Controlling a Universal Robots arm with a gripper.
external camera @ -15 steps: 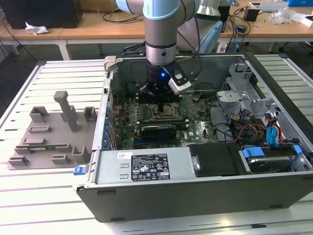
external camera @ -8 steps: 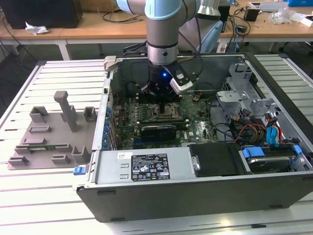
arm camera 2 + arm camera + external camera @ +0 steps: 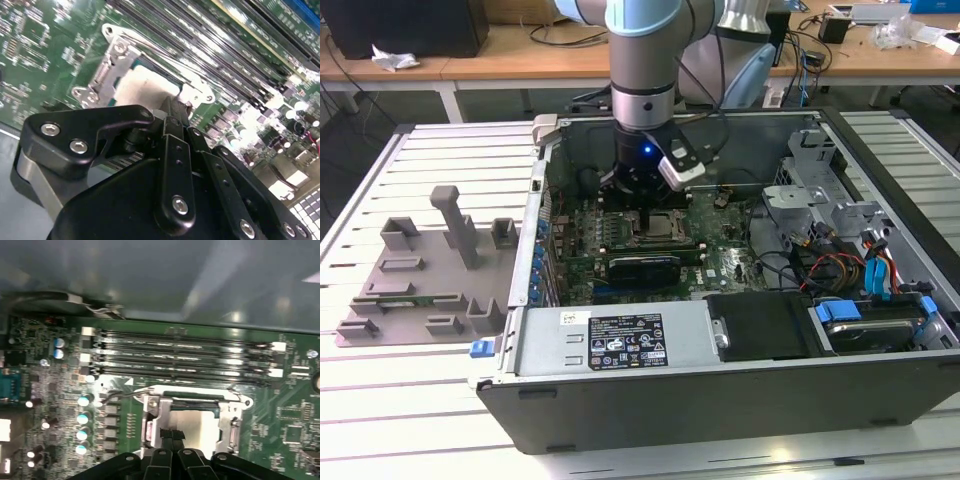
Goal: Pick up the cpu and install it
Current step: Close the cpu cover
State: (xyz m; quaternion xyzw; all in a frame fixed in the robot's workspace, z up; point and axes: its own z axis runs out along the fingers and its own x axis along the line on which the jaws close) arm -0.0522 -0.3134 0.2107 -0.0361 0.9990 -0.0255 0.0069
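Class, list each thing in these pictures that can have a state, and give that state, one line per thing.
computer case, open, side panel off, lying on its side.
cpu, lying flat within the socket frame.
memory slots, mostly empty, one holding a memory stick.
gripper, low inside the case, right over the socket at the cpu's edge.

Your exterior view looks down at a slant on the open computer case, far enough back to take in the slatted table and the arm. Both wrist views ride close above the motherboard. The first wrist view faces the socket and memory slots nearly square-on, while the second wrist view peers obliquely past the gripper. All three views share the socket.
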